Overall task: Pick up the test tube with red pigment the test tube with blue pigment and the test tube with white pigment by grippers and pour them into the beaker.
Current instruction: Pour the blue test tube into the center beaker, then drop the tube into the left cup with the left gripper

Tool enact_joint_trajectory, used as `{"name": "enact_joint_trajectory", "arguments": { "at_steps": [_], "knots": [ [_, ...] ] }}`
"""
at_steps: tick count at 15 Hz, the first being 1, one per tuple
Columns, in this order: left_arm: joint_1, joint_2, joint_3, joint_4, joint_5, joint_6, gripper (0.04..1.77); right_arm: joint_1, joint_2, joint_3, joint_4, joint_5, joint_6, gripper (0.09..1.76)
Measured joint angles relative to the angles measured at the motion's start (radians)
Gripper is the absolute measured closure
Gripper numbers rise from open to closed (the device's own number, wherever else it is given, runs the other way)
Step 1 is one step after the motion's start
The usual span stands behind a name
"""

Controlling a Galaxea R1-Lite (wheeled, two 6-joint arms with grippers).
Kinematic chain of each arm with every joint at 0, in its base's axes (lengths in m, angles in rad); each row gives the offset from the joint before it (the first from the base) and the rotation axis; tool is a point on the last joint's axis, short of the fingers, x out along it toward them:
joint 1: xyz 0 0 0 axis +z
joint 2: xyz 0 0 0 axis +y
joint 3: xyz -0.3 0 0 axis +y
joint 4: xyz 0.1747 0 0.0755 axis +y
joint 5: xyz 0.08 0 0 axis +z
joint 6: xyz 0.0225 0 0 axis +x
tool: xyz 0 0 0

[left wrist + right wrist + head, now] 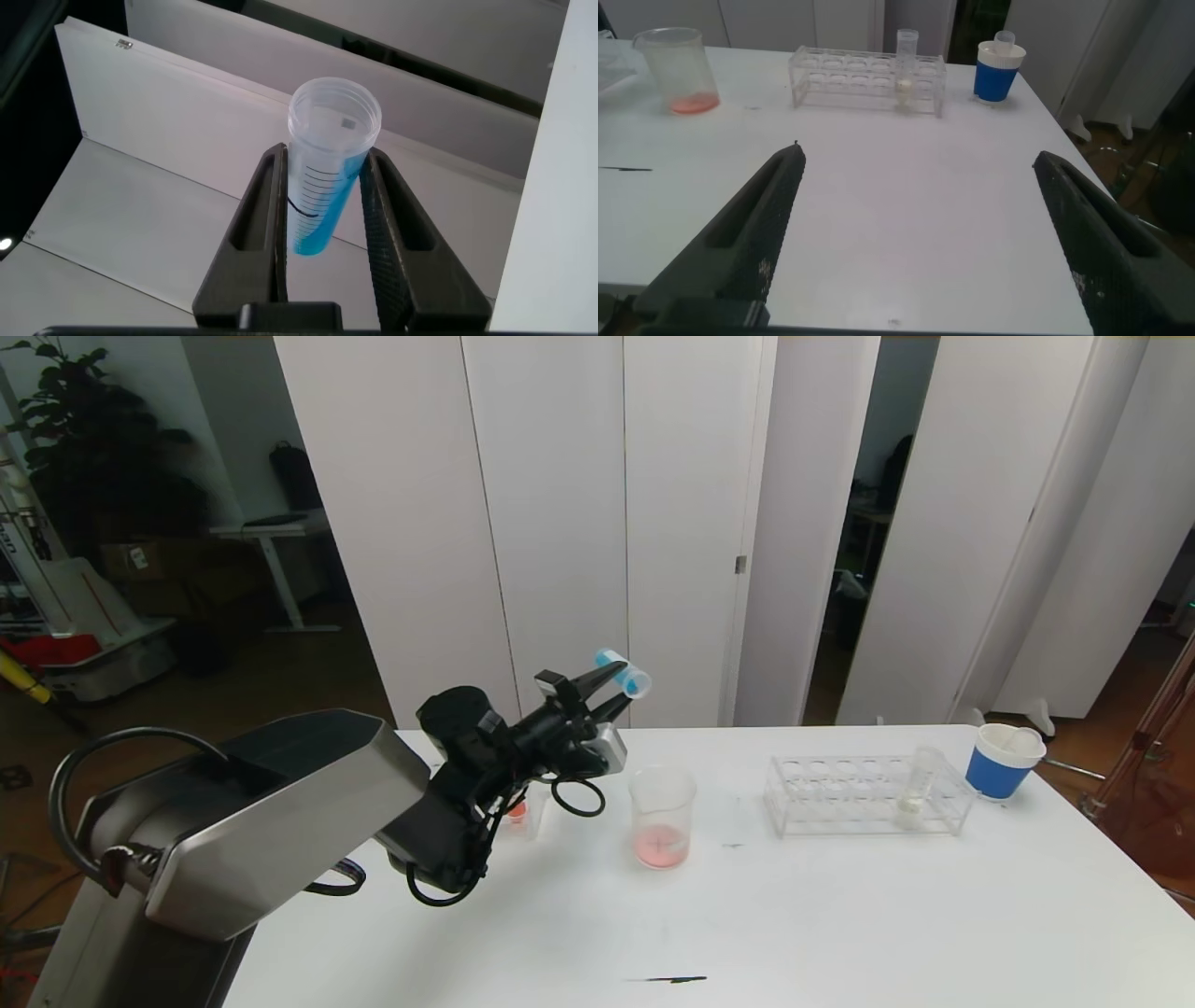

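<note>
My left gripper (611,686) is shut on the test tube with blue pigment (624,672), held tilted in the air above and left of the beaker (663,817). In the left wrist view the tube (322,196) sits between the fingers (266,215), with its open mouth away from the wrist. The beaker holds a thin pinkish-red layer at its bottom. The test tube with white pigment (920,789) stands upright at the right end of a clear rack (840,798). My right gripper (917,154) is open and empty above the table's near right part.
A small container with orange-red pigment (516,810) stands behind my left arm, left of the beaker. A blue paper cup (1004,761) stands right of the rack. The right wrist view shows the beaker (677,70), rack (864,79), white tube (906,65) and cup (997,73).
</note>
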Motion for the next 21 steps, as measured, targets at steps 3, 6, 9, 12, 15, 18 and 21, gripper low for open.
{"name": "enact_joint_trajectory", "arguments": {
  "at_steps": [3,6,9,12,15,18,21],
  "knots": [
    [-0.001,0.000,0.002,0.000,0.001,0.021,1.24,0.000,0.000,0.000,0.000,0.000,0.000,0.10],
    [-0.002,-0.002,0.005,0.000,0.002,0.034,1.24,0.000,0.000,0.000,0.000,0.000,0.000,0.10],
    [-0.004,-0.007,0.006,0.000,0.009,0.071,1.24,0.000,0.000,0.000,0.000,0.000,0.001,0.10],
    [-0.005,-0.012,0.007,0.000,0.012,0.088,1.24,0.000,0.000,0.000,0.000,0.000,0.000,0.10],
    [-0.008,-0.013,0.006,0.000,0.015,0.089,1.24,0.000,0.000,0.000,0.000,0.000,0.000,0.10],
    [-0.011,-0.012,0.004,0.000,0.017,0.089,1.24,0.000,0.000,0.000,0.000,0.000,0.000,0.10],
    [-0.016,-0.014,0.002,0.000,0.017,0.089,1.24,0.000,0.000,0.000,0.000,0.000,0.000,0.10]
  ]
}}
